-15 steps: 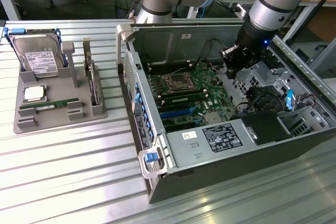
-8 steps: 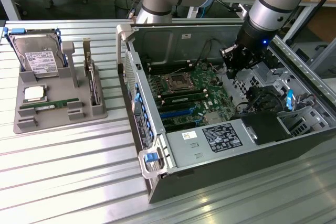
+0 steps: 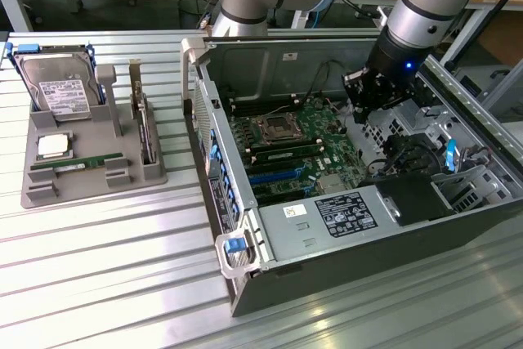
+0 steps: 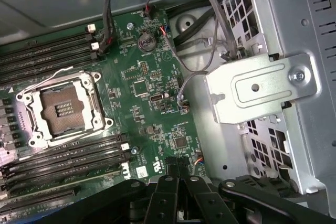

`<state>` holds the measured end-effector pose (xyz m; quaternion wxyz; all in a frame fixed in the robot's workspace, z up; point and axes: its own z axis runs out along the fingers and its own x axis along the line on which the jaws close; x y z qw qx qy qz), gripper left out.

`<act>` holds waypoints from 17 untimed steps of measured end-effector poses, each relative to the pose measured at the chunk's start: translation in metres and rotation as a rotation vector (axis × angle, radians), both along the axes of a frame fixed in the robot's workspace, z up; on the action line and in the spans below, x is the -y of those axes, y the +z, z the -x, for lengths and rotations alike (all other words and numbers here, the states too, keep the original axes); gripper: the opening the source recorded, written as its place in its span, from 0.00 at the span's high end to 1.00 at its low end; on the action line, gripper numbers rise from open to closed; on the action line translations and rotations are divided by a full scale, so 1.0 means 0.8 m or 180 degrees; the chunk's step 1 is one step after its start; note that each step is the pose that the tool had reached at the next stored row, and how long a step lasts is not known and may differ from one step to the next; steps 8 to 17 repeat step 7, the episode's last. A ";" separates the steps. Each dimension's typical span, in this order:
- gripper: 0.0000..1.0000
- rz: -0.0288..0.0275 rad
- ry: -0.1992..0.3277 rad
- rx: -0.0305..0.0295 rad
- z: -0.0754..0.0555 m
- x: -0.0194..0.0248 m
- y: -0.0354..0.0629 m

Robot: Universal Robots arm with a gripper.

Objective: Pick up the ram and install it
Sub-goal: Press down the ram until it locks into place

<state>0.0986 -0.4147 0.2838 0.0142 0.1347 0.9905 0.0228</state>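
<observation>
Exterior view: our gripper (image 3: 369, 92) hovers closed and empty inside the computer case (image 3: 245, 271). The ram (image 3: 78, 163) lies in its tray (image 3: 33, 194), so picking is not begun; we judge reaching it needs opened fingers.

We see the ram (image 3: 78, 163), a long, thin green stick with a white sticker, lying flat in a slot of the grey holder tray (image 3: 37, 194), near its front edge, below the silver processor chip (image 3: 53, 146).

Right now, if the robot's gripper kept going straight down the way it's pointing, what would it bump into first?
Probably the green motherboard inside the computer case. The gripper, jaws shut and holding nothing, points down at the board's edge by the metal drive bracket. Depth is hard to judge, so a cable might come first.
</observation>
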 end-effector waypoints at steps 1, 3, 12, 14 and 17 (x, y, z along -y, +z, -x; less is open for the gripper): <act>0.89 0.0000 -0.0005 0.0000 0.000 0.0000 0.000; 0.89 0.0001 -0.0005 0.0000 0.000 0.0000 0.000; 0.89 0.0000 -0.0005 0.0000 0.000 0.0000 0.000; 0.89 0.0000 -0.0005 0.0000 0.000 0.0000 0.000; 0.89 0.0000 -0.0005 0.0000 0.000 0.0000 0.000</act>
